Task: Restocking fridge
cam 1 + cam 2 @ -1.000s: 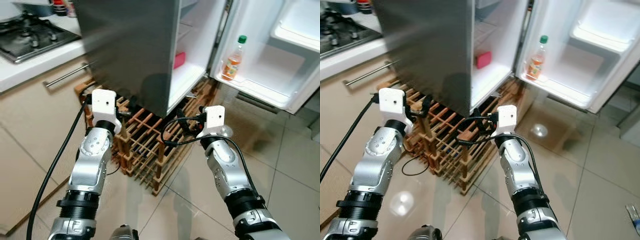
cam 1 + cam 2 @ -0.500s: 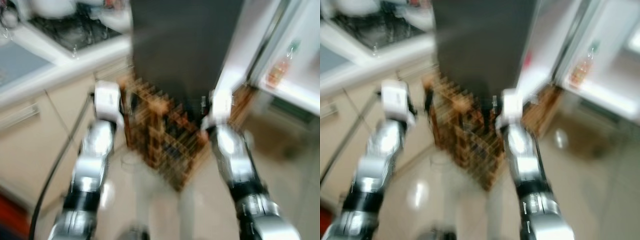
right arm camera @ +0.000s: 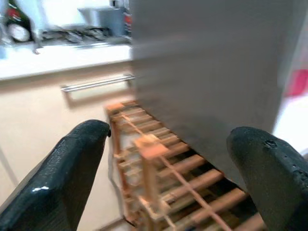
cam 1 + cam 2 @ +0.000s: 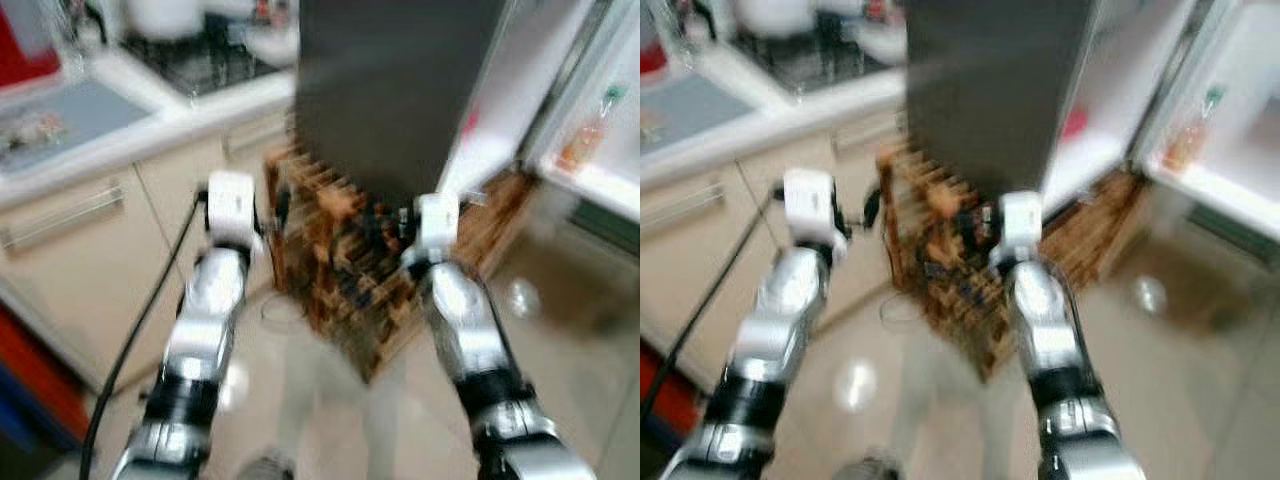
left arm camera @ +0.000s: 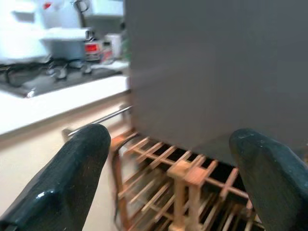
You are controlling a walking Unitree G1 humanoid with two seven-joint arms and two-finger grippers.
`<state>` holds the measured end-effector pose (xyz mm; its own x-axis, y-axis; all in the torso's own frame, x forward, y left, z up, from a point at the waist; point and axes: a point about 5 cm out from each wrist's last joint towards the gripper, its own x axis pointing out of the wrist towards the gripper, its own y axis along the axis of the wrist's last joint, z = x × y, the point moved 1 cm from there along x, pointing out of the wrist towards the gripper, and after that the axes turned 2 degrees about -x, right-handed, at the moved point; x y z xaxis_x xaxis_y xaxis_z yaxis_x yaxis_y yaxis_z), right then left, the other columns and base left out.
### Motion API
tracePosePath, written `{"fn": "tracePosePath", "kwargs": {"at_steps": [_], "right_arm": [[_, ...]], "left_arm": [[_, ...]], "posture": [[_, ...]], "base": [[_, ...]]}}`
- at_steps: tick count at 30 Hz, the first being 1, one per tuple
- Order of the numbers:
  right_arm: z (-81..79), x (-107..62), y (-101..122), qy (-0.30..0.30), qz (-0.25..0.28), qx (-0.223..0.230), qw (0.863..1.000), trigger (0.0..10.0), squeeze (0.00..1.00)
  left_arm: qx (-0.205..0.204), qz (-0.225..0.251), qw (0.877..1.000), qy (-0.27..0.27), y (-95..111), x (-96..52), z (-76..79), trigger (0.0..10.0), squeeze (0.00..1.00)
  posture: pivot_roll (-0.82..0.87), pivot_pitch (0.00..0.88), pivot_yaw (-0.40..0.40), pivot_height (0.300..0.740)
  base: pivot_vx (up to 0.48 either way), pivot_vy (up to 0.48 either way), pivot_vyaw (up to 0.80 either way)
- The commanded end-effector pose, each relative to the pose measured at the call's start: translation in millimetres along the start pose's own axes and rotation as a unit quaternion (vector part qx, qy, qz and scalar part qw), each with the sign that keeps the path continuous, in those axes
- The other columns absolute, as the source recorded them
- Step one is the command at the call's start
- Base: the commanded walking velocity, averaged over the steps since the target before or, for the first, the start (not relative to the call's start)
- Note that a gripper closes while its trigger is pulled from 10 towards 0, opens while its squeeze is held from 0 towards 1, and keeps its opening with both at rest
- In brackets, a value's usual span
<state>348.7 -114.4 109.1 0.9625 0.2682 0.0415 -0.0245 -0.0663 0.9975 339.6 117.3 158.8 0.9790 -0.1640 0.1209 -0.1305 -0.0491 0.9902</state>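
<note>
Beyond right hand (image 3: 163, 159): fridge (image 3: 211, 77).

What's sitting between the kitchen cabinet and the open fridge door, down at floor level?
A wooden rack stands there, under the dark fridge body, seen in both eye views. Both open grippers, left and right, point toward it.

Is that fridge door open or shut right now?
Open. The white fridge door is swung out, its shelf holding an upright orange bottle, and the white interior shows.
</note>
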Motion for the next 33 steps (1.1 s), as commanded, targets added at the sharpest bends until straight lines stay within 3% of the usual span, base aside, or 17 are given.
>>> {"fn": "tracePosePath", "kwargs": {"at_steps": [1, 6, 7, 13, 15, 19, 21, 24, 25, 26, 27, 30, 33], "right_arm": [[-14.5, 4.5, 0, 0.023, 0.002, 0.003, 1.000, 10.0, 0.00], [-23.5, 7.4, 1, 0.038, 0.008, 0.003, 0.999, 10.0, 0.00], [-24.9, 9.1, 9, 0.031, 0.033, 0.013, 0.999, 10.0, 0.00], [-25.4, 7.5, 7, 0.040, 0.031, 0.008, 0.999, 10.0, 0.00], [-22.8, 8.5, 2, 0.027, 0.012, -0.003, 1.000, 10.0, 0.00], [-21.8, 7.5, 10, 0.044, 0.025, -0.021, 0.998, 10.0, 0.00], [-12.5, 4.7, 9, 0.033, 0.023, -0.033, 0.999, 10.0, 0.00], [19.4, -3.3, 10, -0.039, 0.022, -0.022, 0.999, 10.0, 0.00], [19.4, -3.3, 10, -0.039, 0.022, -0.022, 0.999, 10.0, 0.00], [37.6, -14.3, 9, -0.069, 0.022, -0.023, 0.997, 10.0, 0.00], [45.7, -21.7, 6, -0.077, 0.017, -0.029, 0.996, 10.0, 0.00], [56.4, -32.9, 0, -0.084, 0.002, -0.039, 0.996, 10.0, 0.00], [64.1, -41.1, -7, -0.083, -0.015, -0.052, 0.995, 10.0, 0.00]], "left_arm": [[0.021, 0.009, 1.000, 0.008, 2, -3.4, -10.0, 10.0, 0.00], [-0.001, 0.012, 1.000, 0.009, 6, -4.1, -15.1, 10.0, 0.00], [-0.003, 0.007, 1.000, 0.007, 5, -5.3, -15.6, 10.0, 0.00], [0.014, -0.008, 1.000, 0.018, 0, -6.4, -12.2, 10.0, 0.00], [0.044, -0.031, 0.998, 0.033, -10, -7.3, -16.7, 10.0, 0.00], [0.046, -0.064, 0.993, 0.089, -22, -4.9, -29.8, 10.0, 0.00], [0.026, -0.072, 0.990, 0.123, -26, -5.3, -37.0, 10.0, 0.00], [0.010, -0.084, 0.977, 0.197, -36, -22.5, -68.0, 10.0, 0.00], [0.010, -0.084, 0.977, 0.197, -36, -22.5, -68.0, 10.0, 0.00], [0.018, -0.085, 0.975, 0.204, -39, -38.8, -79.6, 10.0, 0.00], [0.025, -0.078, 0.977, 0.197, -39, -47.5, -81.6, 10.0, 0.00], [0.037, -0.062, 0.981, 0.177, -34, -57.7, -77.4, 10.0, 0.00], [0.047, -0.033, 0.989, 0.137, -25, -59.1, -57.0, 10.0, 0.00]], "posture": [[0.05, 0.000, 0.008, 0.740], [0.07, 0.000, 0.033, 0.740], [0.07, 0.000, 0.032, 0.740], [0.08, 0.000, 0.013, 0.740], [0.08, 0.000, -0.006, 0.740], [0.05, 0.000, -0.037, 0.740], [0.05, 0.000, -0.052, 0.740], [0.05, 0.000, -0.070, 0.740], [0.05, 0.000, -0.070, 0.740], [0.06, 0.000, -0.078, 0.740], [0.06, 0.000, -0.079, 0.740], [0.06, 0.000, -0.082, 0.740], [0.07, 0.000, -0.093, 0.740]], "base": [[0.000, 0.000, 0.52], [0.000, 0.132, 0.52], [0.000, 0.480, 0.50], [0.000, 0.480, 0.49], [0.000, 0.167, 0.23], [0.000, 0.000, 0.00], [0.000, 0.000, 0.79], [0.000, 0.000, 0.74], [0.000, 0.000, 0.73], [0.000, 0.000, 0.71], [0.000, 0.000, 0.70], [0.000, 0.000, 0.69], [0.000, 0.000, 0.68]]}}
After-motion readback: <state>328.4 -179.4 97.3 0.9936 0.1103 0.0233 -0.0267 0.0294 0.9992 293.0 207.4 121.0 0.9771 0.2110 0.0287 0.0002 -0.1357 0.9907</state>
